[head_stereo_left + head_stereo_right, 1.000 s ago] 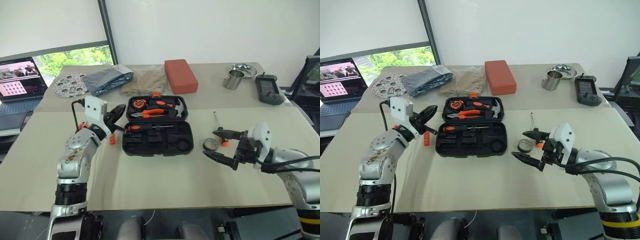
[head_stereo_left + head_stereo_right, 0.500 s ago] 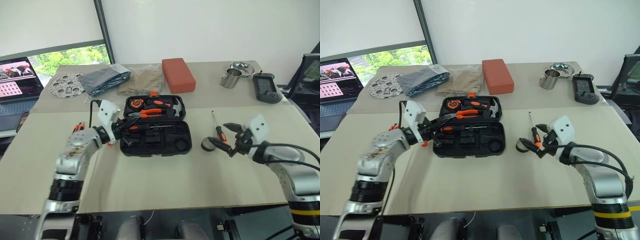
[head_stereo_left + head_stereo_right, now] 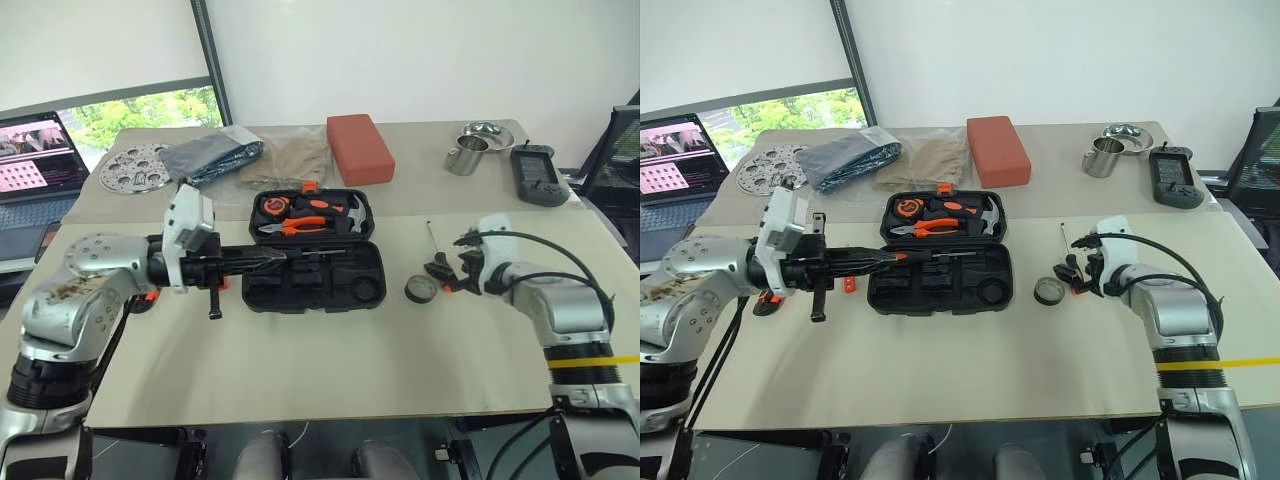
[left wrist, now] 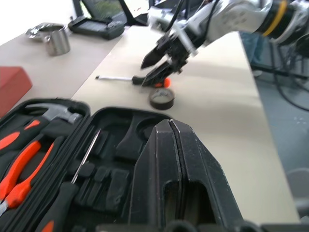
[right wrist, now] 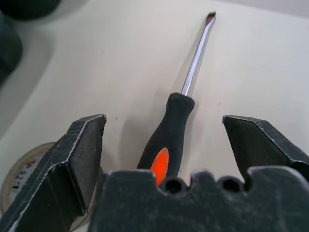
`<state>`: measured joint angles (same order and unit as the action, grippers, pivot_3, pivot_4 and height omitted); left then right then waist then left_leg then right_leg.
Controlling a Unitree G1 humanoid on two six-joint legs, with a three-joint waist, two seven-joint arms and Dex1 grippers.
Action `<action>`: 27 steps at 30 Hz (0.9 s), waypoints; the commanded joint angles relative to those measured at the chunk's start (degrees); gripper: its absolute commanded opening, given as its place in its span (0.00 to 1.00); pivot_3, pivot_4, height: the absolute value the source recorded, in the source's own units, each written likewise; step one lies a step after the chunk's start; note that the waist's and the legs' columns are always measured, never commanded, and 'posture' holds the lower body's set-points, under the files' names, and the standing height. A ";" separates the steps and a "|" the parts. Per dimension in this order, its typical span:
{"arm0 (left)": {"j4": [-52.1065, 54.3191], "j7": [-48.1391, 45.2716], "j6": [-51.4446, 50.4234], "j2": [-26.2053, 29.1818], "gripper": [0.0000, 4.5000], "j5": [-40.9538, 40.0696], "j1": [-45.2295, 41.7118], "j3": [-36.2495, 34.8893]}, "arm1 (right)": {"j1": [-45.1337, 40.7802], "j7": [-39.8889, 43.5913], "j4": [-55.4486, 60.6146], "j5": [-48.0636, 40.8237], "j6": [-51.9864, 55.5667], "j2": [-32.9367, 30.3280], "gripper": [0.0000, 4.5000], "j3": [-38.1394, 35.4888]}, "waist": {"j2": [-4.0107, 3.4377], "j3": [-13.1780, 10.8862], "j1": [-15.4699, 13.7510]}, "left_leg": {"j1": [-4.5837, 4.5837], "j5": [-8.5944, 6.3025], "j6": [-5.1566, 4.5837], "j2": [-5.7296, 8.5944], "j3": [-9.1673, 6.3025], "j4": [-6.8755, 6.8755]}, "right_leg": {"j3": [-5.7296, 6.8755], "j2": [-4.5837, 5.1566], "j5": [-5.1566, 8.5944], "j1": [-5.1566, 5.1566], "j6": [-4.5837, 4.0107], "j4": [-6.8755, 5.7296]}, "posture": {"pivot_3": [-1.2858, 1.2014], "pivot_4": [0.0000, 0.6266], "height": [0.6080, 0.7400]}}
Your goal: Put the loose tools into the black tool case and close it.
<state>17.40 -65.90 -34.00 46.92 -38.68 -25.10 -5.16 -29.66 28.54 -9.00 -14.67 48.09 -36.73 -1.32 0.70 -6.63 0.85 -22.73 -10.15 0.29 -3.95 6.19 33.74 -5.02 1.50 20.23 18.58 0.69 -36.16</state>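
Now: jaws spread over a screwdriver

Nearest, the right gripper stands spread wide, a screwdriver lying between its jaws and the tape roll just beside them. Further off, the left gripper, pressed together, points over the open black tool case.

The left arm reached across from the robot's left, its claw pointing sideways toward the right with both fingers pressed together. The right arm bent inward, its claw angled downward with fingers spread wide apart.
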 commanded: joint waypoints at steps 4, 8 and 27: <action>2.08 -0.45 -0.77 1.79 0.00 -2.48 0.06 -2.89 | -3.95 1.83 -3.60 2.10 -0.64 -0.96 0.77 0.98 | -0.01 -0.01 0.01 | -0.03 0.00 0.00 0.00 0.05 0.00 | -0.04 -0.02 0.00 0.06 0.00 -0.02 | 0.52 0.24 1.00; 2.62 -0.81 -1.02 2.62 0.00 -3.27 0.88 -3.50 | -4.83 2.78 -5.51 3.39 -0.53 -1.25 0.46 1.81 | -0.02 -0.01 0.06 | -0.07 0.01 0.01 -0.01 0.09 0.01 | -0.13 -0.05 0.00 0.17 0.00 -0.05 | 0.52 0.24 1.00; 2.38 -1.13 -0.55 4.97 0.00 -1.93 5.35 -5.73 | -10.07 6.42 -5.87 5.89 -14.11 -1.00 0.20 2.70 | -0.21 -0.13 0.52 | -0.15 0.02 0.03 0.00 0.25 0.02 | -0.38 -0.08 0.00 0.45 0.00 -0.17 | 0.52 0.24 1.00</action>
<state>19.52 -67.63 -35.21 51.02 -40.69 -19.92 -8.50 -37.31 33.31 -16.72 -9.58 38.84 -37.13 1.59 0.50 -6.76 1.37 -22.88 -10.12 0.33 -3.96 6.46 33.77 -5.46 1.39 20.22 19.08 0.70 -36.37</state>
